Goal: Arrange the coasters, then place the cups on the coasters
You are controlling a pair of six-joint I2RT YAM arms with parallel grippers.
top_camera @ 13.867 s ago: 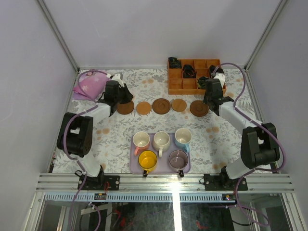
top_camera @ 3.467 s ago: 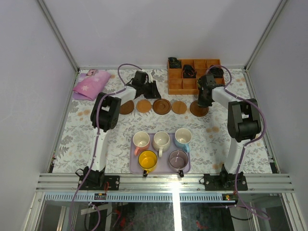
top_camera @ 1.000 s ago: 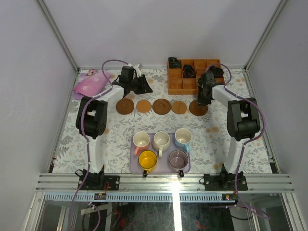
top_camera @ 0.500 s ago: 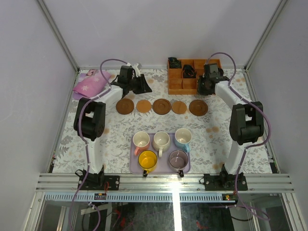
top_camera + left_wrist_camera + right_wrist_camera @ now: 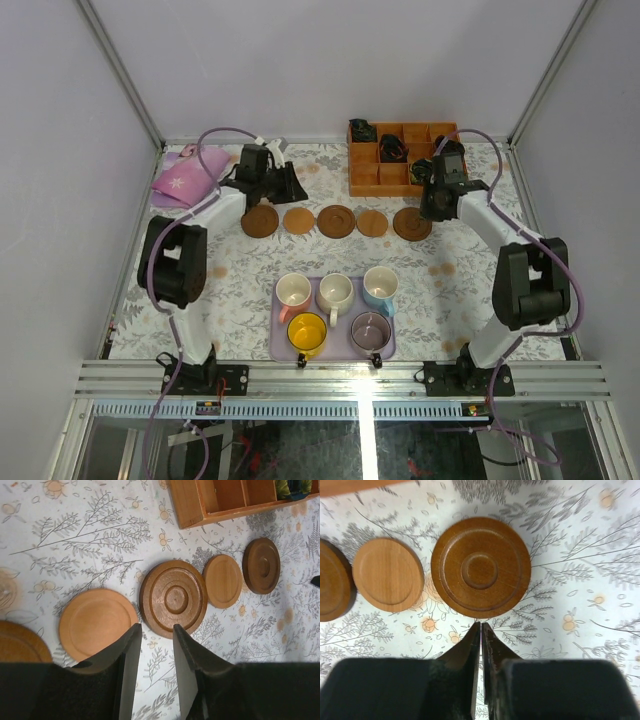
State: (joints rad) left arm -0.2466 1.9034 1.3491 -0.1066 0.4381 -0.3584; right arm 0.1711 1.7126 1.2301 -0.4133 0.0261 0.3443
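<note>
Nearest the arm bases, a flat lavender tray (image 5: 339, 345) sits on the floral-patterned tabletop (image 5: 200, 290). It holds all five small handled ceramic mugs. The yellow mug (image 5: 307, 333) and the greyish purple mug (image 5: 371, 330) stand in front. The pink mug (image 5: 293, 292), the cream-white mug (image 5: 335, 292) and the light blue mug (image 5: 380, 284) stand behind them.

Farther out, five flat round wooden coasters lie in a row, all bare. From the left they are a dark brown rimmed coaster (image 5: 261, 221), a light tan coaster (image 5: 298, 220), a middle dark brown coaster (image 5: 336, 220), a second tan coaster (image 5: 372, 221) and a rightmost dark brown coaster (image 5: 413, 224).

The left end effector (image 5: 156, 630) hovers over the left part of the row. It is released, its fingers parted with nothing between them, and its tips show between the light tan coaster and the middle dark brown coaster. The right end effector (image 5: 480, 625) is clenched and empty, its tips just beside the rim of the rightmost dark brown coaster.

At the far edge stand an orange wooden compartment box (image 5: 368, 178) and, far left, a pink cloth pouch (image 5: 185, 178).
</note>
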